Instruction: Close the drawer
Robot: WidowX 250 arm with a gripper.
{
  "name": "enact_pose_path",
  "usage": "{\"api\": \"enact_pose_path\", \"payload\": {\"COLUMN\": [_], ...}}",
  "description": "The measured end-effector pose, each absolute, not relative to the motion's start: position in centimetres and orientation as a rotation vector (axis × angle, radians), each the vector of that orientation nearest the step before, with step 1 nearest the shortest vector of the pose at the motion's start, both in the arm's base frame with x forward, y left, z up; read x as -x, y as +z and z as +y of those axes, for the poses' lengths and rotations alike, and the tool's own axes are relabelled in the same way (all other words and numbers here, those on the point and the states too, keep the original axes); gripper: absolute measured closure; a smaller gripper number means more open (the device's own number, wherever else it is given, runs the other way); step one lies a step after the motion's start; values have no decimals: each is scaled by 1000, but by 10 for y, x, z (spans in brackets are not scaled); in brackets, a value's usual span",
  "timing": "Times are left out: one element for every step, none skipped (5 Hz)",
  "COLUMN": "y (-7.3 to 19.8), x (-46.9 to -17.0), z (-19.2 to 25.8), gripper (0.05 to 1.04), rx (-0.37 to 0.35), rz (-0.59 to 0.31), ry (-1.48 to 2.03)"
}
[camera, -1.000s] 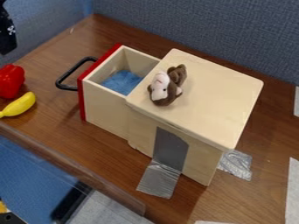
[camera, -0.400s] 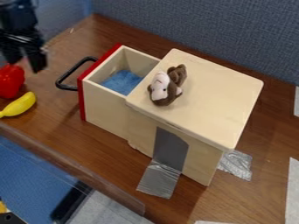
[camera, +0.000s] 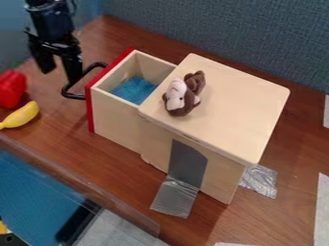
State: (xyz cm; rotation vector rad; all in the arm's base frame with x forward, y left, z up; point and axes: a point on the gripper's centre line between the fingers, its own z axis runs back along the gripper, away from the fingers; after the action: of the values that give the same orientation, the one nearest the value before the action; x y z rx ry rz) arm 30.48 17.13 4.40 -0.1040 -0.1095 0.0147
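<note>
Your gripper (camera: 62,74) is wide open and empty, near the black handle (camera: 65,91). The wooden drawer (camera: 117,117) looks light, rigid; push squarely on its red front (camera: 90,109).

1. One red-fronted, pale wooden drawer (camera: 116,113) is standing out at the left of one pale wooden box (camera: 225,101).
2. One black, curved bar handle (camera: 75,85) is jutting from its front.
3. One folded blue cloth (camera: 133,90) is lying inside.
4. One brown-and-pink plush monkey (camera: 182,96) is sitting on top.
5. One yellow toy banana (camera: 20,115) and one rounded red toy (camera: 11,89) are lying at left.
6. Two silver tape pieces (camera: 175,196) are sticking by the box.
7. Three white strips (camera: 322,209) are showing right and near.
8. One black two-finger gripper (camera: 61,74) is hanging far left.
</note>
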Motion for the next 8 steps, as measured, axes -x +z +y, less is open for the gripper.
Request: {"api": "enact_pose_path", "payload": {"y": [37,27,27,24,28,29,31,29], "x": [-310,-312,-320,-322,-323,-323,-319,-319], "z": [167,163,153,137,108,84,75,59], "gripper": [105,199,499,780,932,967,967,967], "rx": [115,131,139,162,191,206,217,233], "rz": [-102,-84,-107,-113,-124,-121,-125,-115], "ry": [31,46,23,-8,-63,-115,-120,-145]}}
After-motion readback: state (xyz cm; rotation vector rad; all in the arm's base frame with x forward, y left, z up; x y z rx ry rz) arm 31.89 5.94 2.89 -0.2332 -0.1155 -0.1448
